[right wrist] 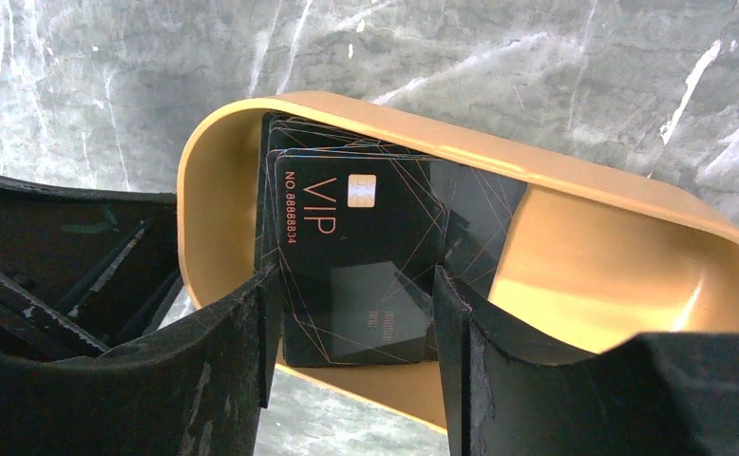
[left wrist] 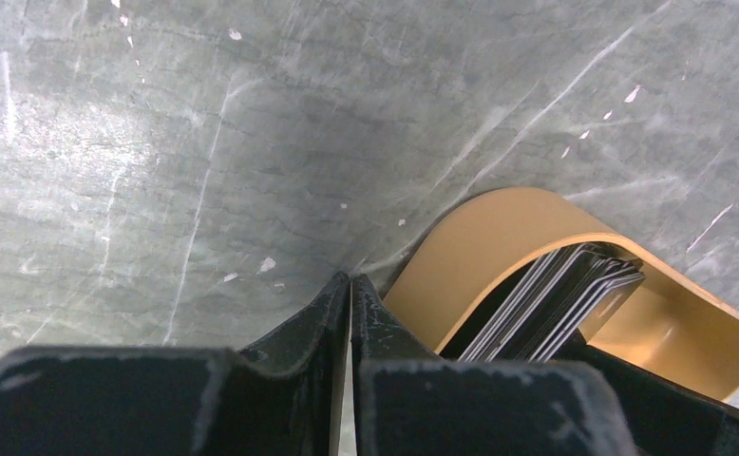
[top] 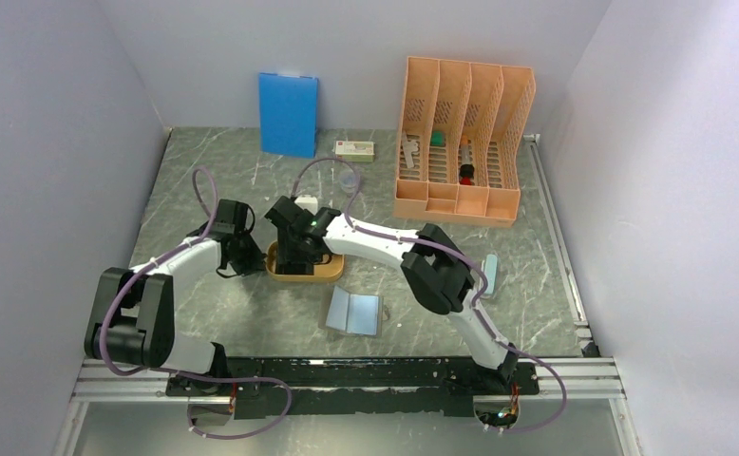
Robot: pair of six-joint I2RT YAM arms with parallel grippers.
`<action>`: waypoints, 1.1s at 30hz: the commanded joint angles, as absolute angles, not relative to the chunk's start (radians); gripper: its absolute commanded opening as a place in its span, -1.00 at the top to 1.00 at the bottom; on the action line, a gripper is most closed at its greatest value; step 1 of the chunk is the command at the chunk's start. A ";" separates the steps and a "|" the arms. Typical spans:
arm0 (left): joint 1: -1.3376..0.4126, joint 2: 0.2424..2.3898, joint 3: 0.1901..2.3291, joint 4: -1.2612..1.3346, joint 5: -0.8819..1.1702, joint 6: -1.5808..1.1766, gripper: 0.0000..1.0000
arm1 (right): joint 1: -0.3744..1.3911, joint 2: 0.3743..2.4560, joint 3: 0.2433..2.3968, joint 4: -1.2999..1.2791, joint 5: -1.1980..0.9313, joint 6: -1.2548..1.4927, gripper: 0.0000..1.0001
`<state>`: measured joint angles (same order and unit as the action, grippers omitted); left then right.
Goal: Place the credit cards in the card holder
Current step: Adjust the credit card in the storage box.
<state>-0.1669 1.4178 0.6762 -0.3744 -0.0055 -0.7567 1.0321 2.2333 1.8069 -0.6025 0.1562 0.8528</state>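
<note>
The credit cards (right wrist: 356, 256) are a black stack lying in the left end of the orange oval tray (right wrist: 622, 285); the top one reads "VIP". My right gripper (right wrist: 351, 294) straddles this top card, and both its long edges meet the inner faces of the fingers (right wrist: 252, 361). My left gripper (left wrist: 350, 282) is shut with nothing in it, its tips at the table just outside the tray's (left wrist: 480, 247) wall, with the cards (left wrist: 560, 299) to its right. The card holder (top: 354, 312) lies open on the table in front of the tray (top: 302, 274), pale blue pockets up.
A tall orange slotted file rack (top: 461, 142) stands at the back right and a blue upright board (top: 288, 114) at the back wall, with a small white box (top: 355, 148) between them. A pale blue object (top: 490, 275) lies right of my right arm.
</note>
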 commanded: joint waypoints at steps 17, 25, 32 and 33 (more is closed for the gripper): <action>-0.172 1.407 0.637 -0.279 0.102 -0.793 0.78 | 1.090 2.307 1.964 -0.706 0.179 0.863 -0.20; -0.172 1.411 0.643 -0.287 0.092 -0.791 0.78 | 1.089 2.237 1.936 -0.728 0.227 0.852 -0.39; -0.172 1.413 0.656 -0.295 0.085 -0.787 0.79 | 1.087 2.181 1.920 -0.742 0.245 0.837 -0.54; -0.172 1.412 0.656 -0.297 0.082 -0.788 0.79 | 1.086 2.170 1.919 -0.741 0.245 0.834 -0.55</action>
<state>-0.1654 1.4155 0.6422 -0.3107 0.0555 -0.7757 1.0813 2.2433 1.9263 -0.7242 0.2226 0.8474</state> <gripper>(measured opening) 0.107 0.763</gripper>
